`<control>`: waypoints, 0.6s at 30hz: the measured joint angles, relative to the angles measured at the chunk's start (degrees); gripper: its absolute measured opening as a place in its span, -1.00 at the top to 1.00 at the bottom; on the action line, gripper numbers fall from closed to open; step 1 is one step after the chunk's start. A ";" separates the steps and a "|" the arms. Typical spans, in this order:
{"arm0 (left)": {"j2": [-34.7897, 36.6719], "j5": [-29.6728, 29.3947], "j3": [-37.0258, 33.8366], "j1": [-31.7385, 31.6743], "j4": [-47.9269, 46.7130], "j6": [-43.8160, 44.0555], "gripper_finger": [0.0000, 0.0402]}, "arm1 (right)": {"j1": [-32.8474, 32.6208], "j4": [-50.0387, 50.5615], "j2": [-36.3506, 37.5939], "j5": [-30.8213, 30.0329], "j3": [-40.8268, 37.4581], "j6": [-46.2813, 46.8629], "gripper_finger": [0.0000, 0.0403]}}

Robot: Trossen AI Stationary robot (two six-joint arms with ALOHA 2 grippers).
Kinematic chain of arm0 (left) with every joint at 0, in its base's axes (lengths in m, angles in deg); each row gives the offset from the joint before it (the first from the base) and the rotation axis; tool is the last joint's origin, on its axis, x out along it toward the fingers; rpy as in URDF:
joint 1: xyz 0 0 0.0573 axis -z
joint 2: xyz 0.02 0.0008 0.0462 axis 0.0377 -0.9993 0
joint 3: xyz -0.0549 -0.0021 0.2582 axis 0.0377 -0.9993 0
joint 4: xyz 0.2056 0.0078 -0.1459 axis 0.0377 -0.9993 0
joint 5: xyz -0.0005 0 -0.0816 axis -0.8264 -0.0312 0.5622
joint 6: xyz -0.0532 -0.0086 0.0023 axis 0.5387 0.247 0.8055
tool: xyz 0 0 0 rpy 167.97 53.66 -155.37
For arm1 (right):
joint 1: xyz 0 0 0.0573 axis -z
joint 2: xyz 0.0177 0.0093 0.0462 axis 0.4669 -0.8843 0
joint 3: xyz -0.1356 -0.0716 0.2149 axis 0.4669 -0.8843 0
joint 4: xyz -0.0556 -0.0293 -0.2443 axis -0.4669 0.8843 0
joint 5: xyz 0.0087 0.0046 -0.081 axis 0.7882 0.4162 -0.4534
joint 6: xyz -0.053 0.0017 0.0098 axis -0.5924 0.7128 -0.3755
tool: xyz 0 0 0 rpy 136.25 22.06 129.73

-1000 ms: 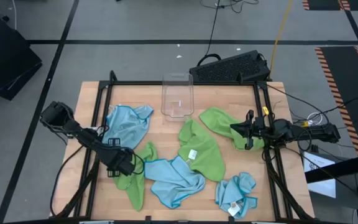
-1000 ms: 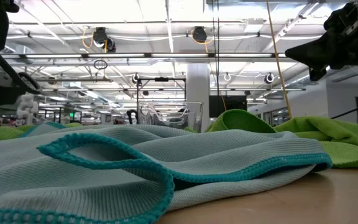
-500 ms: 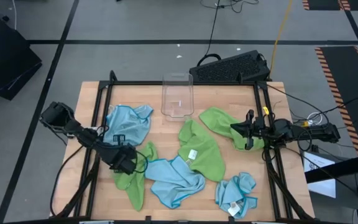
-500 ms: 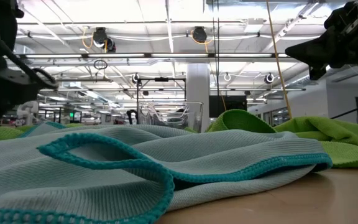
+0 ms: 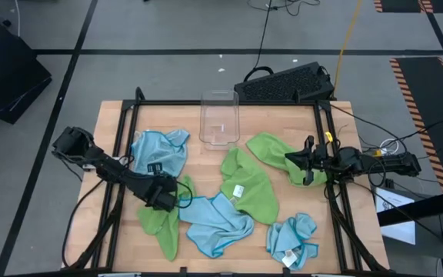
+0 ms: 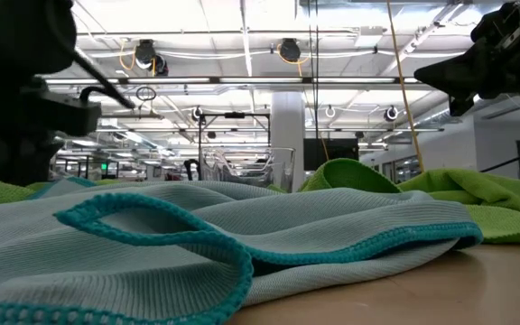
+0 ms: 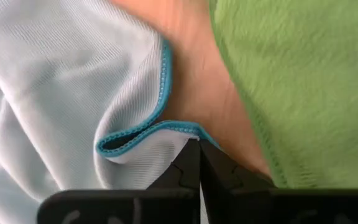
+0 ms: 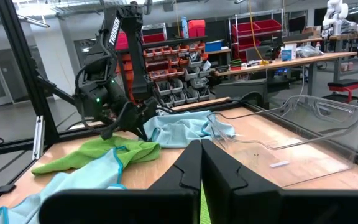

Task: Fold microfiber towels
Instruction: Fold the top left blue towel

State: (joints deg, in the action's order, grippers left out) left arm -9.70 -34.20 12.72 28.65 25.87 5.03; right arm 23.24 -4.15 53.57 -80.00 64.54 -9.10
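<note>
Left gripper [image 5: 177, 197] is down at the desk [image 5: 206, 158], on its left side, fingers pressed tight together right on the teal-stitched hem of the back left blue towel [image 5: 218, 223]; the left wrist view shows the fingertips [image 7: 199, 163] meeting at that folded edge. Whether cloth is pinched between them, I cannot tell. A green towel [image 5: 162, 223] lies just beside it. Another blue towel [image 5: 157, 152] sits at the front middle, a small blue one [image 5: 291, 237] at the front right. Right gripper [image 5: 308, 163] hangs closed and empty over the right edge, above a green towel [image 5: 277, 152]. A clear bin [image 5: 219, 119] stands at the back.
</note>
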 joint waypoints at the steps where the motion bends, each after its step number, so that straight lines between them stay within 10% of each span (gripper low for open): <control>1: 0.00 -0.86 0.65 -0.14 -0.13 -0.35 0.99 | 0.00 0.00 0.02 0.00 -0.02 0.00 1.00; 18: 0.17 -13.23 10.79 -2.63 -0.73 -3.89 1.00 | 0.01 0.00 0.02 0.00 -0.01 0.02 1.00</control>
State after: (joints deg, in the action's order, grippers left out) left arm -9.52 -47.43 23.51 26.02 25.13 1.13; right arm 23.25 -4.15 53.60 -80.00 64.53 -9.08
